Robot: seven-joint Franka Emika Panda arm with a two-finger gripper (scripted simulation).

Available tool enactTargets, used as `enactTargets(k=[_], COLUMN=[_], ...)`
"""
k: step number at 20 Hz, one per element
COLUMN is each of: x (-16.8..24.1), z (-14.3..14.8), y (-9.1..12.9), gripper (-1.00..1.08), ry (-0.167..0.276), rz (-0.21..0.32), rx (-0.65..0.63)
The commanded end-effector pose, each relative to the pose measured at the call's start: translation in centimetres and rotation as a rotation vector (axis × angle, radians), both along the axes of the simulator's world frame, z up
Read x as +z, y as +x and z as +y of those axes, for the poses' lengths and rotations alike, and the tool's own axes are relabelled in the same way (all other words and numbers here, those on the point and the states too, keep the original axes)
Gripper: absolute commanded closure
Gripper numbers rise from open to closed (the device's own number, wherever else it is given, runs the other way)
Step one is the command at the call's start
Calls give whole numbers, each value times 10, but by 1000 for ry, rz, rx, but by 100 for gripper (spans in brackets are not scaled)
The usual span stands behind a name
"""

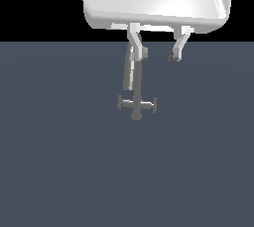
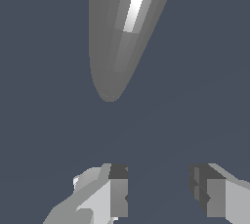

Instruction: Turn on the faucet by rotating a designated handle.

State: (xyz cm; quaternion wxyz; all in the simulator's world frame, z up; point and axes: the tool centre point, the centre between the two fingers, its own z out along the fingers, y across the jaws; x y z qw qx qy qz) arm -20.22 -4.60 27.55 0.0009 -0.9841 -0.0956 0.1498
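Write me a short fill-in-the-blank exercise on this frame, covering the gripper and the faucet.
1. The gripper's fingers are ____, with nothing between them.
2. The faucet's horizontal crossbar ends in ____ disc-shaped tips.
3. In the exterior view, the finger overlapping the spout is the one on that view's ____.
4. The faucet stands on a flat surface coloured dark blue-____.

Missing words: open; two; left; grey

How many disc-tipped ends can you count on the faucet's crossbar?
2. One disc sits at the crossbar's end toward the exterior view's left, the other disc at its right end. Nothing appears to hide more.
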Motion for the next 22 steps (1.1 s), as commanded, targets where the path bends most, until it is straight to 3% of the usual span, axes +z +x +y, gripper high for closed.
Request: enactTargets(k=[1, 2, 3, 4, 5, 7, 8, 9, 11, 12, 14, 15, 16, 17, 18, 19, 20, 21, 22], x=[-5, -23, -17, -13, -30, -43, -46, -46, -62, -74, -90, -106, -109, -121, -129, -142, -128, -116, -133], z=[-9, -24, -57, -56, -61, -109, -95, -94, -112, -94, -97, -81, -74, -75, -65, -29, -4, -31, -52], y=[21, 22, 36, 59, 60, 69, 91, 92, 107, 122, 142, 151, 168, 170, 180, 218, 216, 199, 198], gripper=[-28, -16, -14, 1, 20, 62, 66, 66, 87, 59, 74, 69, 71, 72, 58, -12, -12, -52, -52], ry=[-13, -6, -32, -45, -59, -85, -113, -113, -125, -100, -91, -52, -18, 21, 56, 76, 87, 111, 121], rz=[-30, -17, -54, -87, -61, -82, -89, -89, -107, -120, -144, -147, -188, -173, -183, -231, -259, -206, -181], rx=[60, 68, 56, 114, 168, 182, 277, 279, 326, 373, 435, 484, 460, 445, 435, 521, 572, 490, 453])
